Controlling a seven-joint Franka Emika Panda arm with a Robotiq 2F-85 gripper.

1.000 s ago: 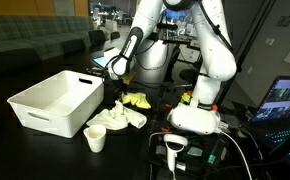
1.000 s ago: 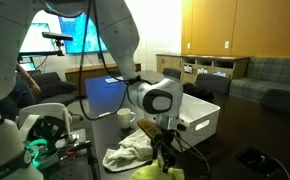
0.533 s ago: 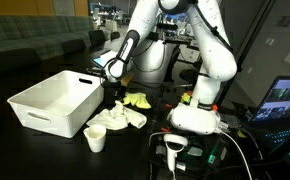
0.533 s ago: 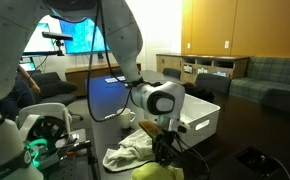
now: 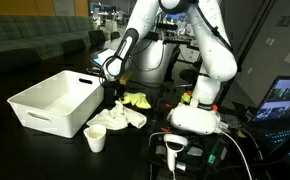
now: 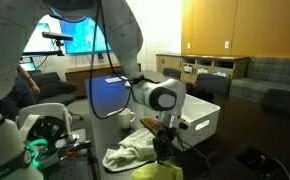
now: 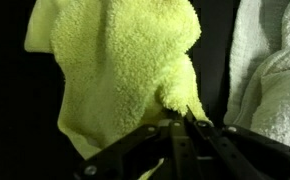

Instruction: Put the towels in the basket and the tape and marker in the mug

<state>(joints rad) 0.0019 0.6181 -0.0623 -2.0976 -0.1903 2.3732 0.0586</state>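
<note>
Claw (image 7: 188, 118) is pinched together on a fold of the yellow towel (image 7: 115, 70). The rest of that cloth spreads ahead of the fingertips in the wrist view. White towel (image 7: 270, 80) lies just beside it. In an exterior view, both cloths sit on the dark table (image 5: 45, 150) beside the basket (image 5: 55, 100), with the mug (image 5: 95, 138) near the white one.

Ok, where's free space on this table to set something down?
Free: inside the bin, and the bare tabletop in front of it, beside the cup. Crowded: between bin and robot base, with the white towel, yellow towel and fingers pinching it.
</note>
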